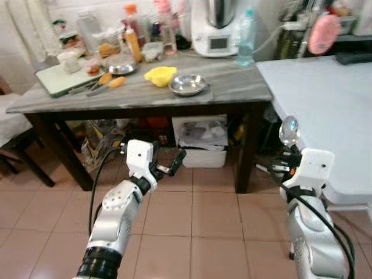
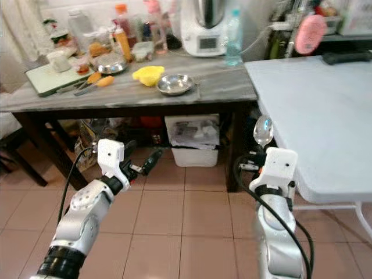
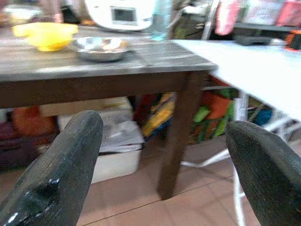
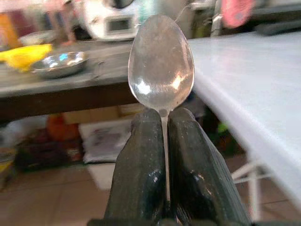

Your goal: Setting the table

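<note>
Upright spoon [image 4: 161,66] in right claw [image 4: 162,136]; steel bowl [image 1: 188,85] on dark table [image 1: 232,81]

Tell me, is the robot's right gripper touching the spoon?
Touching. In the right wrist view the right gripper has its two black fingers pressed on the spoon handle, bowl sticking up.

Floor [image 1: 192,232]: terracotta-pink square tiles with dark grout, from 6 o'clock up to centre. Dark wooden table [image 1: 139,93], grey streaked top, at 11 to 12 o'clock, cluttered along its back edge. White table [image 1: 325,110], plain top, at 3 o'clock. White storage bin [image 1: 200,142] under the wooden table. Wall behind: white tile. Lighting: even, soft.
</note>
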`<state>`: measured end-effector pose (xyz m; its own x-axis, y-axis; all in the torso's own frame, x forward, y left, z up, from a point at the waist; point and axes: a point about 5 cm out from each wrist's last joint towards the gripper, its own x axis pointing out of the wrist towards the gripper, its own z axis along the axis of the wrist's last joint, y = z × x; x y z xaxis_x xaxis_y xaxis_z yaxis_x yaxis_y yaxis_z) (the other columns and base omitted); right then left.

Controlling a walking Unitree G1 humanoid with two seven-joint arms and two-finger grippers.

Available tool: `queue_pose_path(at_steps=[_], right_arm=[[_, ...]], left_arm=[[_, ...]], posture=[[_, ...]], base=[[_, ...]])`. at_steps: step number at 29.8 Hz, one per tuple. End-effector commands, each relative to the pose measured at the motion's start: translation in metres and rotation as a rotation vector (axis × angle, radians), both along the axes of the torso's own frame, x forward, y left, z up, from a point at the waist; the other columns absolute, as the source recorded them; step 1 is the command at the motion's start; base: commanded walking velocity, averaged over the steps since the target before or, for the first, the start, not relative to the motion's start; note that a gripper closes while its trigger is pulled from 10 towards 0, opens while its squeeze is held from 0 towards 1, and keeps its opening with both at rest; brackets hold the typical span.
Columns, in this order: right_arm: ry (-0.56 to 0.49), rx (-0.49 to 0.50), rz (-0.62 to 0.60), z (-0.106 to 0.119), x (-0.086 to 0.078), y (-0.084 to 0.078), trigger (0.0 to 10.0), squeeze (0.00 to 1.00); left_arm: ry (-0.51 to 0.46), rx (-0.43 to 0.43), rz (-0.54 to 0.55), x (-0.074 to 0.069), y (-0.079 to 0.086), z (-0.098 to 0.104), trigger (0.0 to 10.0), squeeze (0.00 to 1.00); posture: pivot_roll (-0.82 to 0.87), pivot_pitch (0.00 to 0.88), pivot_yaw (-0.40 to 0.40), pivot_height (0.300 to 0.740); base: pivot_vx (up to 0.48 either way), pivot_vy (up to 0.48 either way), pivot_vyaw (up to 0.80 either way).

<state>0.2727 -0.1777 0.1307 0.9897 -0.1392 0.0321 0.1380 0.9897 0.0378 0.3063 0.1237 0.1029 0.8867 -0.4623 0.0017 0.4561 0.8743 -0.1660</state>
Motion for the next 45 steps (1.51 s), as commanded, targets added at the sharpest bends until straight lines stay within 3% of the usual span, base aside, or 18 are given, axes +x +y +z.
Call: queue_pose_path(at_steps=[1, 45], right_arm=[[-0.024, -0.010, 0.005, 0.0051, 0.0008, -0.0003, 10.0, 0.00], [-0.017, 0.013, -0.012, 0.0030, 0.0023, -0.0012, 10.0, 0.00]], left_arm=[[-0.020, 0.001, -0.010, 0.0022, -0.0010, 0.0055, 10.0, 0.00], [-0.015, -0.011, -0.042, -0.0015, -0.0083, 0.0035, 10.0, 0.00]], posture=[[-0.13, 0.000, 0.086, 0.740], [-0.13, 0.000, 0.087, 0.740]], base=[[0.386, 0.000, 0.00], [0.385, 0.000, 0.00]])
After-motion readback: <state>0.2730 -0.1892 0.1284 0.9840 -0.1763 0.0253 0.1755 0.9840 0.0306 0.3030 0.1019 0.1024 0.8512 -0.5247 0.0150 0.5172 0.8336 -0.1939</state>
